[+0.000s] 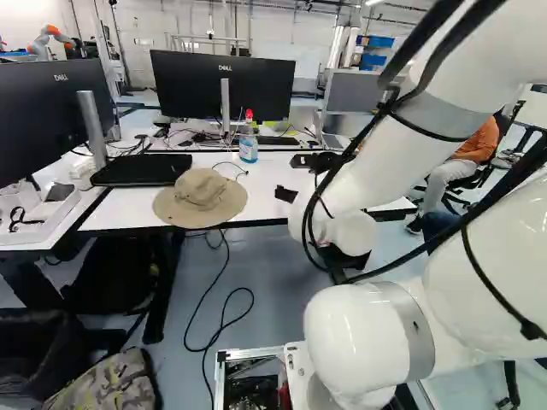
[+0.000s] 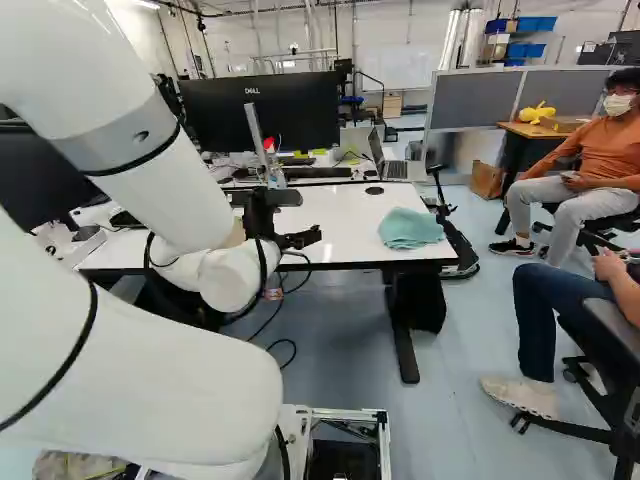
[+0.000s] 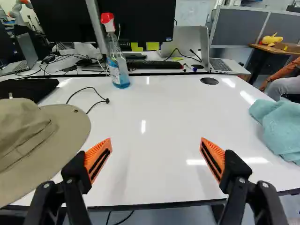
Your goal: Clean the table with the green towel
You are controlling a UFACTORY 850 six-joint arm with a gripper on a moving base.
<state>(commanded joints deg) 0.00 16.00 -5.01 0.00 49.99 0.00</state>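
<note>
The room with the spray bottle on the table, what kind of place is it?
Probably a robot lab with office desks. You can see another robot in the background, a big black monitor and a laptop.

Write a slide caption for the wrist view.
Open claw facing a white table with a tan hat, a spray bottle and a rumpled green towel.

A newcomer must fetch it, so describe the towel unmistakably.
Find the white table, then its right end in the right base view. There, toward the near edge, lies the towel, loosely crumpled. Its pale blue-green cloth sets it apart from the tan hat and the red-topped bottle.
</note>
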